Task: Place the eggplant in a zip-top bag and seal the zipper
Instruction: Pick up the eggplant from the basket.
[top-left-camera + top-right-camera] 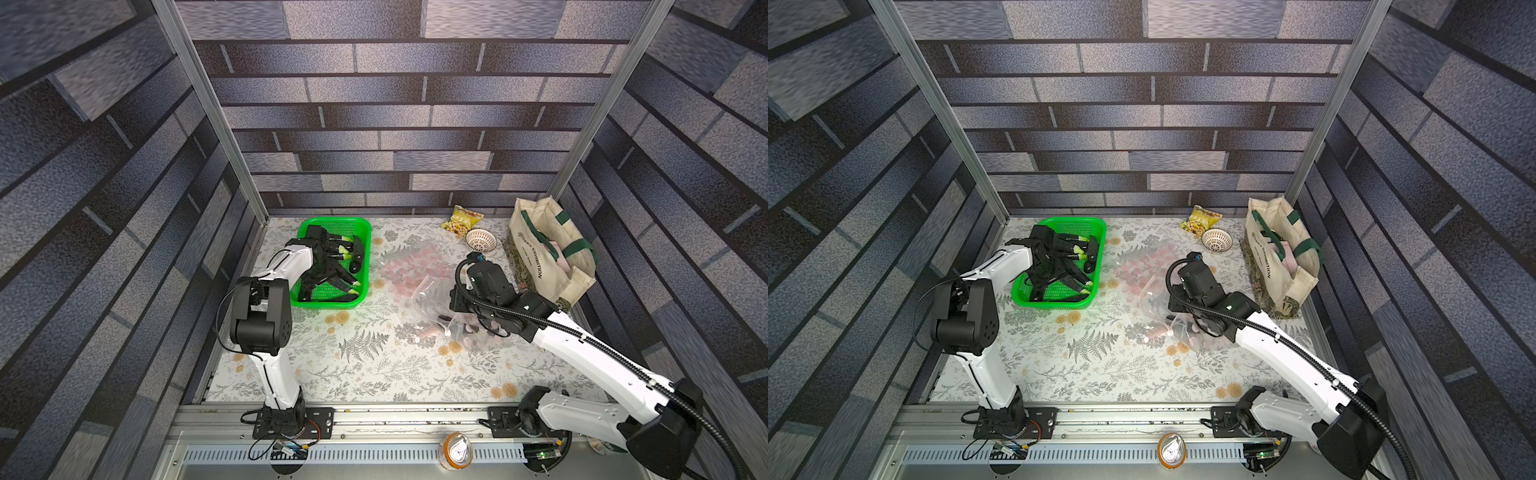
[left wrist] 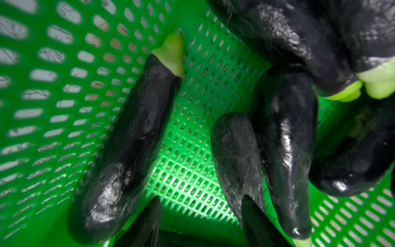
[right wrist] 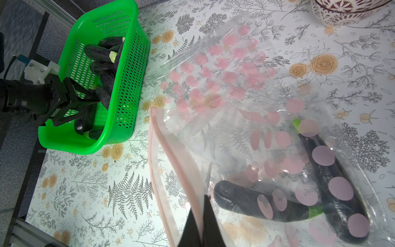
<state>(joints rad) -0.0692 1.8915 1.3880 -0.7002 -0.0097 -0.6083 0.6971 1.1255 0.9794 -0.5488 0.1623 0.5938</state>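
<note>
Two jaws of the left gripper stand apart inside the green basket, over its loose eggplants. The right gripper is clamped on the rim of the open zip-top bag, which lies on the bench holding two more.

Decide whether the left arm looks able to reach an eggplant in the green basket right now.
Probably yes: the left gripper hangs open inside the green basket, eggplants just ahead of its jaws, nothing between.
</note>
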